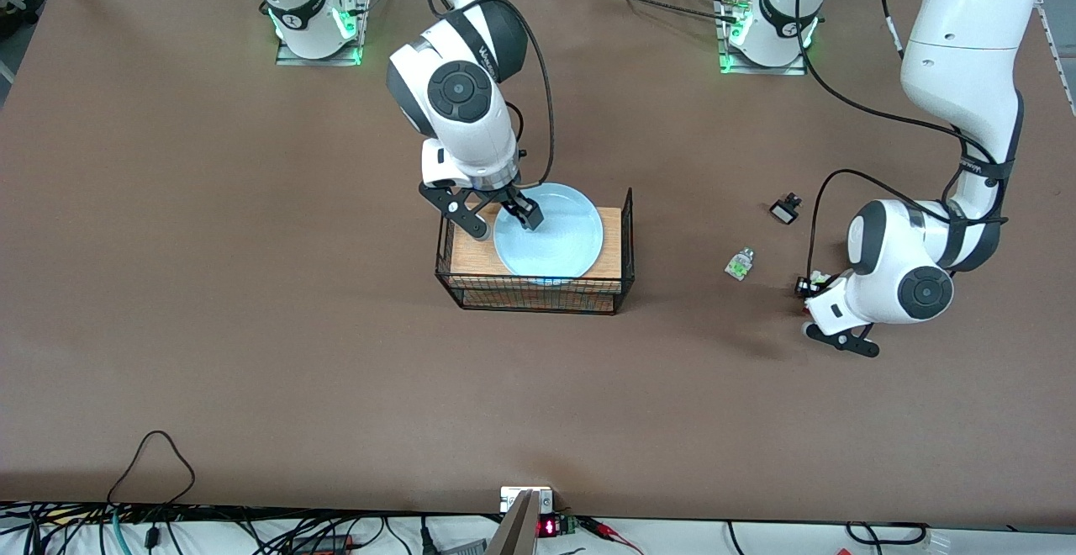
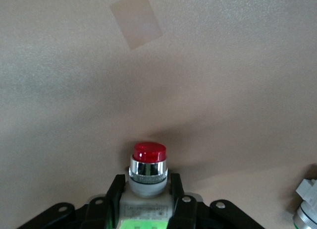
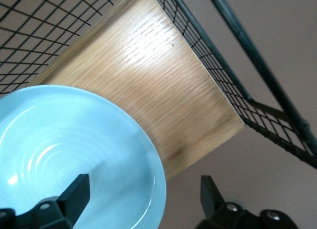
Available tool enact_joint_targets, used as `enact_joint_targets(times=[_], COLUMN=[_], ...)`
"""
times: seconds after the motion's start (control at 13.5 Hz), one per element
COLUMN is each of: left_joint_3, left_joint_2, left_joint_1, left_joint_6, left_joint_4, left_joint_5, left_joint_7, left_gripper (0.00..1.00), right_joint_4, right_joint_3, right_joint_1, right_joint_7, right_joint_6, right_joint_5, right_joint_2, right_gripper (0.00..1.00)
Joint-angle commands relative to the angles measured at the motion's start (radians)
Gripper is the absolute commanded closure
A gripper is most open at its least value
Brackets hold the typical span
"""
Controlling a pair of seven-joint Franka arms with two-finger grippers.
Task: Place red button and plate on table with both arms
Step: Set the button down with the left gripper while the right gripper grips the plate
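The pale blue plate [image 1: 555, 240] lies on the wooden top of the black wire rack [image 1: 538, 294]. My right gripper [image 1: 504, 220] is open and straddles the plate's rim at the right arm's end, one finger over the dish and one outside it; the right wrist view shows the plate [image 3: 64, 140] and the gripper [image 3: 143, 184]. My left gripper [image 1: 812, 291] is shut on the red button [image 1: 804, 287] and holds it low over the brown table [image 1: 252, 286]. In the left wrist view the button [image 2: 148, 162] sits between the fingers [image 2: 176, 189], red cap forward.
A green-patched piece without a red tip [image 1: 740, 263] lies on the table between the rack and my left gripper. A small black-and-white piece [image 1: 785, 208] lies farther from the front camera. A whitish piece [image 2: 308, 204] shows at the left wrist view's edge.
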Motion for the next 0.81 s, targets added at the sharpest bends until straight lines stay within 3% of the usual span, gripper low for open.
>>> enact_joint_targets(times=[0.0, 0.15, 0.3, 0.59, 0.74], left_joint_3=[-0.01, -0.017, -0.036, -0.073, -0.086], left_joint_2=[-0.023, -0.066, -0.112, -0.182, -0.224], left_joint_1=[0.006, 0.0, -0.006, -0.007, -0.007], left_joint_6=[0.0, -0.086, -0.263, -0.526, -0.635], left_joint_4=[0.002, 0.04, 0.131, 0.335, 0.424], left_joint_5=[0.018, 0.018, 0.014, 0.012, 0.0], left_joint_7=[0.002, 0.001, -0.004, -0.018, -0.016], left_gripper=[0.0, 0.0, 0.0, 0.0, 0.0], right_joint_4=[0.019, 0.016, 0.016, 0.019, 0.014], right_joint_3=[-0.012, -0.012, -0.012, -0.012, -0.012], right_joint_1=[0.011, 0.013, 0.011, 0.013, 0.011], right_joint_7=[0.027, 0.027, 0.027, 0.011, 0.0], right_joint_6=[0.014, 0.014, 0.015, 0.021, 0.011], right_joint_5=[0.002, 0.002, 0.002, 0.004, 0.001], right_joint_2=[0.019, 0.029, 0.035, 0.038, 0.035], right_gripper=[0.14, 0.23, 0.3, 0.85, 0.95])
